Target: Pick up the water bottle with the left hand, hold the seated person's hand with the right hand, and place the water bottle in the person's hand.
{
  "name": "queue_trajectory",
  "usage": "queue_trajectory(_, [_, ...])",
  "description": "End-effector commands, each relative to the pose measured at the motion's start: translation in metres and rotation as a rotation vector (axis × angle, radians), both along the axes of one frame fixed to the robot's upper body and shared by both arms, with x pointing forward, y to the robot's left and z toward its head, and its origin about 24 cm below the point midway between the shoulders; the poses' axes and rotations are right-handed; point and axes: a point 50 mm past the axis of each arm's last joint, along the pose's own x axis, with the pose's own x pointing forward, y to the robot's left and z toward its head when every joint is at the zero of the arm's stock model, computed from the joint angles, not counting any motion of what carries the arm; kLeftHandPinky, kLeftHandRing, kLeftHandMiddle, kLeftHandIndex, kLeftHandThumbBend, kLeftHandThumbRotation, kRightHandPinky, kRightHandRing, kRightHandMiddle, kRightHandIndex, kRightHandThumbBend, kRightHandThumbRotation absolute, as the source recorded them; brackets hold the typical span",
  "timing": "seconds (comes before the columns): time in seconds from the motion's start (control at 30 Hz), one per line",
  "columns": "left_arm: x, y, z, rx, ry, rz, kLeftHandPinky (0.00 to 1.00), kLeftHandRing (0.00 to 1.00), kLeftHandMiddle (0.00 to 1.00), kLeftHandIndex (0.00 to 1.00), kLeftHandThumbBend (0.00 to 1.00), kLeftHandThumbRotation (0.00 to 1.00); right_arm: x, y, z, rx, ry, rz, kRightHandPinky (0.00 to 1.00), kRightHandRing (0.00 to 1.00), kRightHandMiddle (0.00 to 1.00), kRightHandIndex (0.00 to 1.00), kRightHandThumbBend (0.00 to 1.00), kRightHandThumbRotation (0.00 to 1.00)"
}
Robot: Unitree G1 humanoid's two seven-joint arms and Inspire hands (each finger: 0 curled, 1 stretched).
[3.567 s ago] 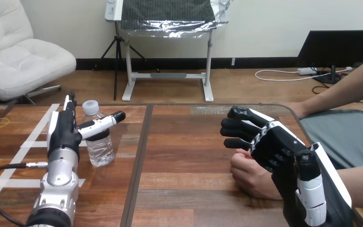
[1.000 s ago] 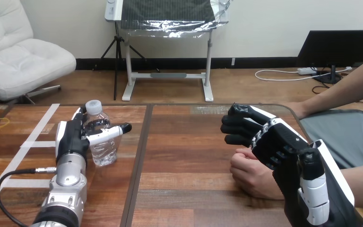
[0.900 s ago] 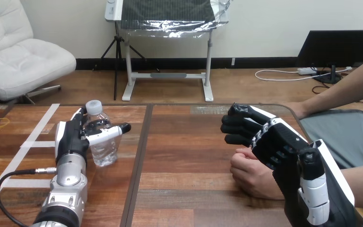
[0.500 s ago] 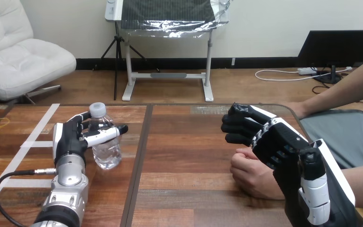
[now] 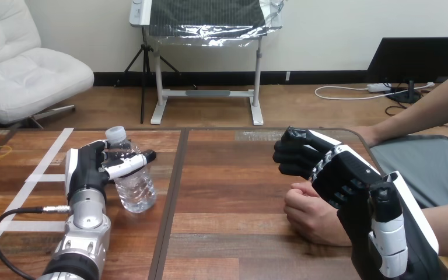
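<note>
A clear water bottle point(image 5: 134, 184) with a white cap leans on the left half of the wooden table point(image 5: 233, 175), its cap tipped toward my left hand. My left hand point(image 5: 86, 169) is shut on the bottle, fingers behind it and the thumb across its front. Whether the bottle's base rests on the table I cannot tell. At the right, my right hand point(image 5: 341, 175) lies over the person's hand point(image 5: 308, 216), a fist resting on the table. I cannot tell whether my right hand grips that fist.
White tape strips point(image 5: 41, 175) run across the table's left end, and a yellow ring point(image 5: 0, 151) lies at the far left edge. The person's other forearm point(image 5: 420, 114) reaches in at the upper right. A dark seam point(image 5: 172, 198) divides the table.
My left hand has closed round the bottle. The bottle has tipped from upright and moved a little to the right. My right hand and the person's fist have stayed put.
</note>
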Motion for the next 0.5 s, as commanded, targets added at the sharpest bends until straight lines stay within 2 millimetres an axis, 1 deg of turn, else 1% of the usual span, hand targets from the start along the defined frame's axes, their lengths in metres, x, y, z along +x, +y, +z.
queue_trajectory(0.0, [0.0221, -0.0113, 0.033, 0.018, -0.126, -0.045, 0.33, 0.4, 0.45, 0.49, 0.68, 0.0, 0.0046, -0.0001, 0.0166, 0.009, -0.087, 0.01, 0.79, 0.8, 0.79, 0.8, 0.77, 1.0])
queue_trajectory(0.47, [0.0212, -0.0113, 0.0332, 0.025, -0.139, -0.057, 0.32, 0.37, 0.42, 0.46, 0.67, 0.0, 0.0045, -0.0004, 0.016, 0.014, -0.084, 0.007, 0.78, 0.79, 0.79, 0.8, 0.77, 1.0])
